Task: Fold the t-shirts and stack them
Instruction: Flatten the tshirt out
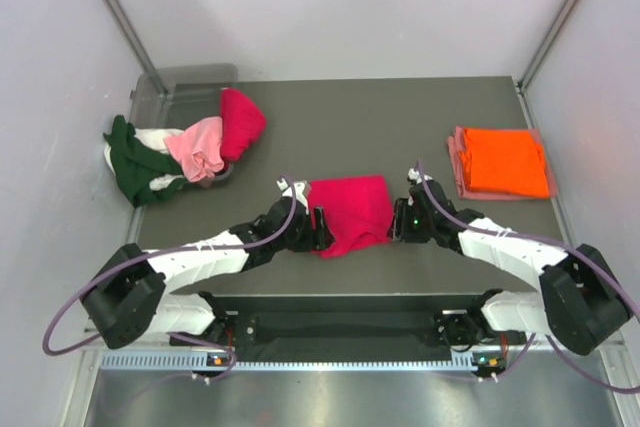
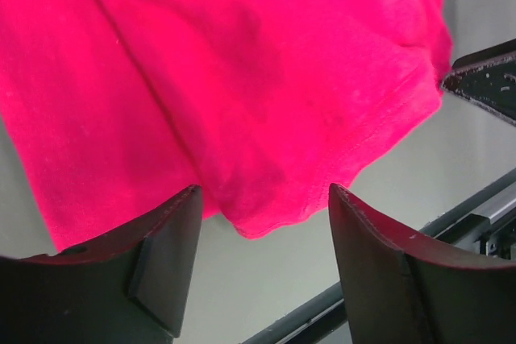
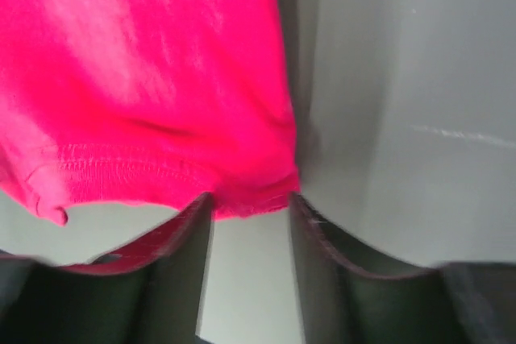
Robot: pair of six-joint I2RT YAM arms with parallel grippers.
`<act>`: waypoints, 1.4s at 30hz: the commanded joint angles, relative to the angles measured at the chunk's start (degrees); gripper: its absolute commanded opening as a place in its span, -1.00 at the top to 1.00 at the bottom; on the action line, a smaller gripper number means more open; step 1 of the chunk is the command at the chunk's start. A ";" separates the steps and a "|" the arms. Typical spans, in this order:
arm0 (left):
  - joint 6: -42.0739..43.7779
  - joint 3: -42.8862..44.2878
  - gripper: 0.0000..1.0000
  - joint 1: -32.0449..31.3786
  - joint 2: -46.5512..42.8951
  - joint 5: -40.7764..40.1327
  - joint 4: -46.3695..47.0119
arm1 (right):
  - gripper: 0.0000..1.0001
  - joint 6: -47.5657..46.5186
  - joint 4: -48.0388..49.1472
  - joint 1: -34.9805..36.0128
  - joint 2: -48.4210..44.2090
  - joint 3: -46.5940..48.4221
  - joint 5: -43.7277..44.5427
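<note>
A folded crimson red t-shirt (image 1: 350, 209) lies on the table's middle front. My left gripper (image 1: 318, 229) is open at its left front corner; in the left wrist view the shirt's hem (image 2: 266, 215) lies just beyond the open gripper (image 2: 266, 199). My right gripper (image 1: 398, 221) is open at its right edge; the shirt's corner (image 3: 254, 199) sits at the tips of the open gripper (image 3: 251, 207). A folded orange t-shirt (image 1: 505, 160) lies on a salmon pink one (image 1: 458, 152) at the right.
At the back left a clear grey bin (image 1: 185, 85) lies with unfolded shirts spilling from it: dark green (image 1: 132, 162), cream (image 1: 155, 138), pale pink (image 1: 200, 147) and another crimson one (image 1: 242, 119). The table's front edge (image 1: 350, 287) runs just below the grippers.
</note>
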 commanded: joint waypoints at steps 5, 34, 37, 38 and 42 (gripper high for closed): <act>-3.71 -0.74 -0.18 -0.19 2.24 0.66 4.64 | 0.57 0.10 5.48 -0.70 3.17 1.54 -1.87; -5.65 1.36 -0.31 -2.65 2.23 -3.21 -1.95 | 0.07 -0.69 5.12 -0.70 0.00 -0.83 1.91; -5.39 1.71 -0.17 -2.65 4.69 -1.98 -0.80 | 0.07 -0.34 7.14 -0.70 3.25 -0.05 1.91; -5.30 1.89 -0.01 -2.74 5.13 -1.63 0.94 | 0.17 -0.34 7.15 -0.70 3.95 0.57 1.91; -5.12 2.07 0.50 -2.83 5.84 -1.36 1.57 | 0.69 -0.17 7.23 -0.70 3.97 0.75 -0.54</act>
